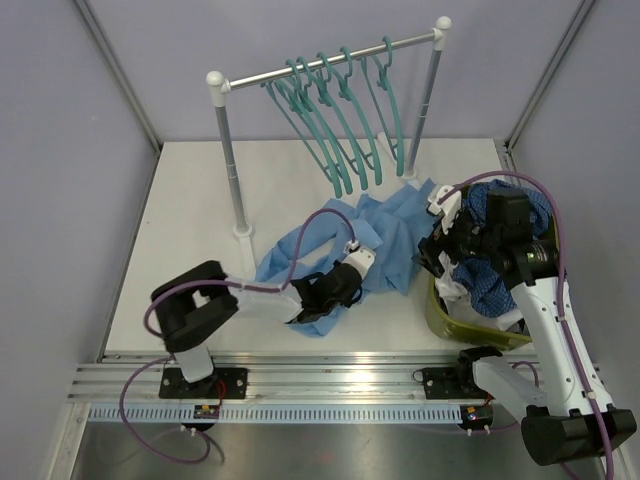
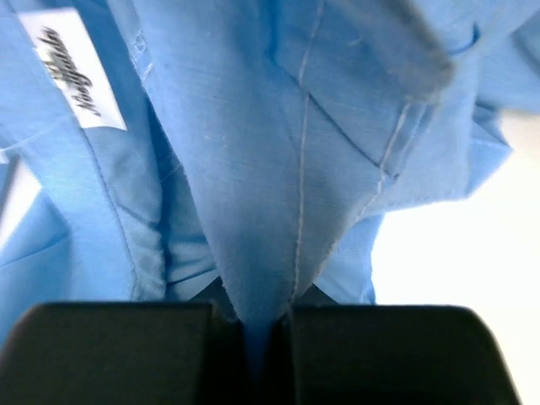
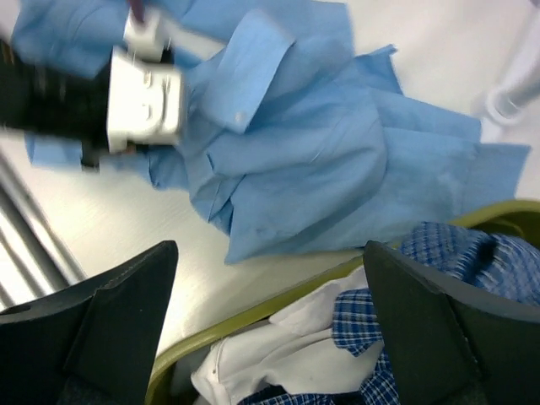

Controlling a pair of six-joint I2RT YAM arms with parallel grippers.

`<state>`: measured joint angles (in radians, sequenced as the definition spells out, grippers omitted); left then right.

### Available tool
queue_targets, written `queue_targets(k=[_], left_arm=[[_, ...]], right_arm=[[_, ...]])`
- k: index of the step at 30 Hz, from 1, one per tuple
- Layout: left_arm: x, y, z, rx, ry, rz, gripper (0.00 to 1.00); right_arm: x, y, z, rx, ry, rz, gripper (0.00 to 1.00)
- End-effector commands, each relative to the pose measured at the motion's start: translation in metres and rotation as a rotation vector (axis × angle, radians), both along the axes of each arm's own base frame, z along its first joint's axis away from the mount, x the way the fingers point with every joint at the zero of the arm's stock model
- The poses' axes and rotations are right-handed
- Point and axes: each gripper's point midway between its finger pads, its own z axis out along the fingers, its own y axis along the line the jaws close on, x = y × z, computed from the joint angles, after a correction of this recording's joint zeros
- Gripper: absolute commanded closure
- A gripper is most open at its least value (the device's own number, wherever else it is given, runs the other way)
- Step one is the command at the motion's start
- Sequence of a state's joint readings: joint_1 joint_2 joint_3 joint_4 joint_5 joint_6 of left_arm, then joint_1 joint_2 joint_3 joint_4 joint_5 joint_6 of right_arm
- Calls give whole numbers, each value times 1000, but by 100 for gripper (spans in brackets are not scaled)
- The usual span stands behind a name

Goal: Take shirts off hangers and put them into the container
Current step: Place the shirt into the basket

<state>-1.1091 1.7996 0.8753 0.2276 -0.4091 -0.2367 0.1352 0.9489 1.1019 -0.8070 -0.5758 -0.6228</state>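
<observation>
While five teal hangers (image 1: 345, 120) hang on the rail (image 1: 330, 62) beyond the olive-green basket (image 1: 440, 325), the light blue shirt (image 1: 390, 235) lies crumpled just left of it. From the left wrist, the left gripper (image 2: 266, 337) pinches a shirt fold. From the right wrist, the right gripper (image 3: 270, 249) hangs wide apart over the basket's rim, with the blue-check shirt (image 3: 439, 245) and the white shirt (image 3: 278, 337) inside.

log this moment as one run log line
left gripper: shut on light blue shirt on table | right gripper: open, above container rim | hangers: all bare on rail
</observation>
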Motion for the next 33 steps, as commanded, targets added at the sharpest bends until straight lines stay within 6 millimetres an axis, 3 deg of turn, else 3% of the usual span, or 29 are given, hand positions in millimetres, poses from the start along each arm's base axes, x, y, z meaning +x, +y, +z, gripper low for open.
queue_targets(k=[1,2,3,4,5,8,10,12,15,19,20,25,33], left_arm=[[-10,0,76,-199,-79,-45,100],[-17,5,109,-252,-117,-71,100],[-23,8,124,-275,-133,-94,100],[-31,8,139,-301,-145,-133,100],[-39,16,167,-336,-176,-159,100],[-54,19,211,-400,-206,-242,100],[-64,20,252,-463,-240,-294,100],[-70,19,281,-501,-268,-330,100],[-72,14,340,-586,-336,-360,100],[-67,3,377,-645,-398,-362,100],[-66,4,396,-671,-431,-363,100],[-62,-5,422,-699,-478,-367,100],[-56,-21,463,-782,-555,-373,100]], right_arm=[[-43,22,2,-11,-33,319,1],[-58,32,7,30,-46,424,1],[-75,35,4,43,-12,486,0],[-79,38,6,33,-65,565,1],[-88,45,13,82,-66,615,0],[-86,58,25,160,-97,697,1],[-78,65,29,188,-91,715,1],[-68,76,40,222,-78,716,1],[-55,95,59,233,-114,722,1],[-58,112,71,275,-54,739,1],[-56,116,77,274,-75,745,1],[-55,119,91,289,-58,711,1],[-90,139,105,501,158,847,1]])
